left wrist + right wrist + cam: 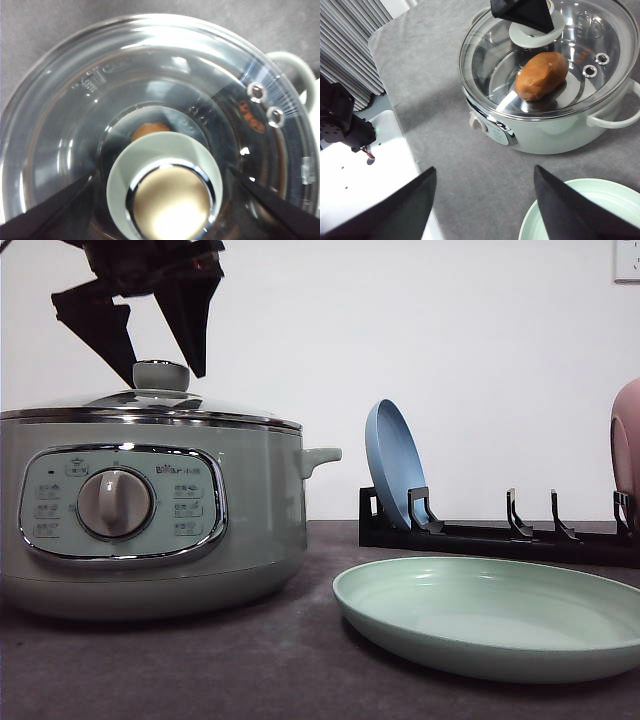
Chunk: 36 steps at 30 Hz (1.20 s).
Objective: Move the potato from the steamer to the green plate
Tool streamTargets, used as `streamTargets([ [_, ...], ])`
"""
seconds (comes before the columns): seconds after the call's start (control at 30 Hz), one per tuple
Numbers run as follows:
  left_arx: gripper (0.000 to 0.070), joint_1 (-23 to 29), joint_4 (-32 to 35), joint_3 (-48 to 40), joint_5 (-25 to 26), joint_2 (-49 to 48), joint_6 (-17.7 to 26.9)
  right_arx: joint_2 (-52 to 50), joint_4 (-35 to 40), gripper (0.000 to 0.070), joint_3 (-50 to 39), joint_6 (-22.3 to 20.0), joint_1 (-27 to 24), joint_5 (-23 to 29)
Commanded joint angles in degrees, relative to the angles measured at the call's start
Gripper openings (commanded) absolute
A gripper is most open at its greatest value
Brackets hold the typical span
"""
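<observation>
Left gripper (160,345) upper left, fingers spread around lid knob (161,375), nothing held; lid still covers potato (541,75). Right gripper (485,200) open, empty, near green plate (500,615).

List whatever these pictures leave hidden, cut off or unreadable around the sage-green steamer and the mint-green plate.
- Orange-brown potato: in the left wrist view the lid knob covers most of it.
- Sage-green steamer: its left side is cut off by the front view's edge; the panel labels are too small to read.
- Pale mint-green plate: its right rim leaves the front view.
- Pink dish: mostly cropped at the right edge.
- Left gripper: its upper part is cut off.
</observation>
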Motion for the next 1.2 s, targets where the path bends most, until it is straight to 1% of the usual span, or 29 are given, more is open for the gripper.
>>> streamTargets([
  [0.0, 0.0509, -0.4, 0.2, 1.7, -0.1, 1.1, 0.5, 0.6, 0.2, 0.0384, 1.1, -0.1, 0.5, 0.6],
  [0.23, 0.0497, -0.7, -0.5, 1.7, -0.2, 1.2, 0.5, 0.6, 0.2, 0.0384, 1.1, -0.1, 0.4, 1.1],
  [0.27, 0.0480, -0.8, -0.5, 1.7, -0.2, 1.2, 0.5, 0.6, 0.2, 0.0384, 1.1, -0.1, 0.4, 1.1],
  [0.37, 0.0392, -0.9, -0.6, 1.7, -0.2, 1.2, 0.4, 0.6, 0.2, 0.0384, 1.1, -0.1, 0.4, 1.1],
  [0.5, 0.0306, -1.0, -0.7, 1.7, -0.2, 1.2, 0.2, 0.6, 0.2, 0.0384, 1.1, -0.1, 0.4, 1.1],
  [0.6, 0.0270, -1.0, -1.5, 1.7, -0.2, 1.2, 0.2, 0.6, 0.2, 0.0384, 1.1, -0.3, 0.4, 1.1],
  [0.77, 0.0260, -1.0, -2.6, 1.7, -0.2, 1.2, 0.2, 0.6, 0.3, 0.0384, 1.1, -0.3, 0.4, 1.1],
  [0.8, 0.0249, -1.0, -2.9, 1.7, -0.2, 1.2, 0.2, 0.6, 0.3, 0.0384, 1.1, -0.3, 0.4, 1.1],
  [0.97, 0.0001, -1.0, -3.5, 1.7, -0.2, 1.2, 0.2, 0.6, 0.2, 0.0384, 1.1, -0.3, 0.4, 1.1],
  [1.17, 0.0002, -1.0, -3.5, 1.7, -0.2, 1.1, 0.3, 0.6, 0.3, 0.0385, 1.1, -0.3, 0.4, 1.1],
])
